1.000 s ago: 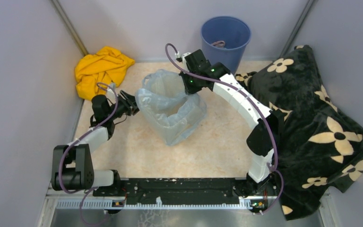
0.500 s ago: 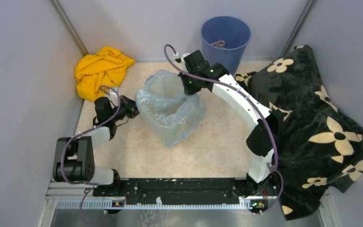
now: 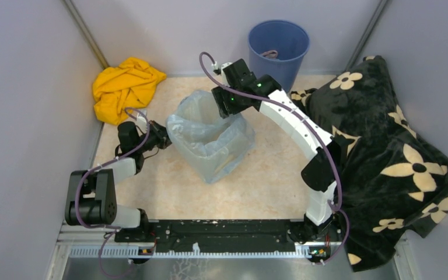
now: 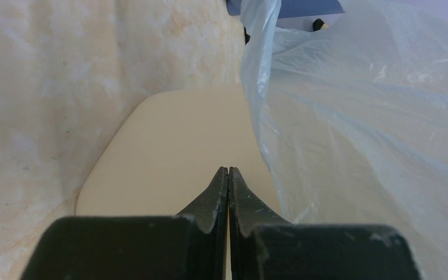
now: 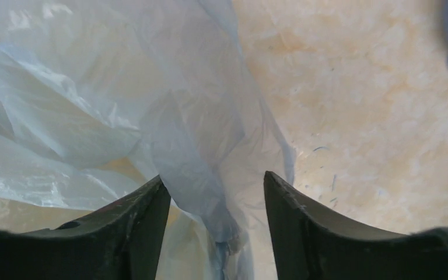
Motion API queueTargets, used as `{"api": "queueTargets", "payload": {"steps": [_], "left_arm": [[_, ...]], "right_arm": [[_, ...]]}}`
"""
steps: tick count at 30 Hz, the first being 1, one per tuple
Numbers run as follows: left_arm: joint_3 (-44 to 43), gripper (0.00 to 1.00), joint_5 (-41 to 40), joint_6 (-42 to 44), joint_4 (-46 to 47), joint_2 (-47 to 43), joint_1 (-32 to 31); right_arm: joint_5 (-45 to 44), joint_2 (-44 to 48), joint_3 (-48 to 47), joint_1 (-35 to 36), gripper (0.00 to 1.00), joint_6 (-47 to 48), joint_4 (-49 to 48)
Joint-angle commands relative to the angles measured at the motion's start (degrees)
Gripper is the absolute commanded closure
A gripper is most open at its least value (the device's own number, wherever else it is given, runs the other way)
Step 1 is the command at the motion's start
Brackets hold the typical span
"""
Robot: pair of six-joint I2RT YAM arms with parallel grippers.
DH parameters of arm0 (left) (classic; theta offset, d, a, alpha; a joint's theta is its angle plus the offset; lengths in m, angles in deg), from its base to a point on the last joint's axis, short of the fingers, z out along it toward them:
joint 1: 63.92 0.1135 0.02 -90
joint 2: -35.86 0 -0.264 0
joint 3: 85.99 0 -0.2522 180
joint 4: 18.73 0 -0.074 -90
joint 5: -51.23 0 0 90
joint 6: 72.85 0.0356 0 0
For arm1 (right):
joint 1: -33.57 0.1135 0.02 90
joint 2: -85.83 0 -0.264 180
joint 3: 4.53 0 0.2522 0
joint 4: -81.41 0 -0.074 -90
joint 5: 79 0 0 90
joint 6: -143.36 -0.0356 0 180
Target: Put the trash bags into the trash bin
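Note:
The pale-blue trash bag (image 3: 207, 131) is draped over the cream trash bin (image 4: 169, 151), which shows only faintly through the plastic in the top view. My left gripper (image 3: 164, 135) is at the bag's left edge. In the left wrist view it (image 4: 228, 169) is shut, tips together against the bin's side. The bag (image 4: 361, 116) hangs just to their right, and I see nothing between them. My right gripper (image 3: 221, 108) hovers at the bag's far rim. It (image 5: 213, 178) is open, with a fold of bag (image 5: 93, 87) loose between the fingers.
A round blue bucket (image 3: 278, 44) stands at the back wall. A yellow cloth (image 3: 125, 84) lies in the back left corner. A black flowered blanket (image 3: 385, 146) covers the right side. Grey walls close in the left, right and back.
My right gripper has opened off the bag's rim and barely moved. My left gripper has gone from open to shut and moved in against the bag's left edge.

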Motion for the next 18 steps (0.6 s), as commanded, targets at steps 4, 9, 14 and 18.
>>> {"api": "queueTargets", "payload": {"steps": [4,9,14,18], "left_arm": [[0.2,0.97,-1.1,5.7,-5.2,-2.7,-0.1],[0.3,0.98,-2.3,7.0,-6.8,-3.8,-0.2],[0.2,0.98,-2.5,7.4,-7.3,-4.0,-0.2],[0.2,0.98,-3.3,8.5,-8.2,-4.4,-0.2]], "right_arm": [[-7.7,0.0,-11.3,0.7,0.35,0.9,1.1],[-14.9,7.5,-6.4,0.6,0.31,-1.0,-4.5],[-18.0,19.5,7.5,0.5,0.35,-6.4,-8.4],[-20.7,31.5,23.1,0.6,0.35,-10.3,-13.0]]}}
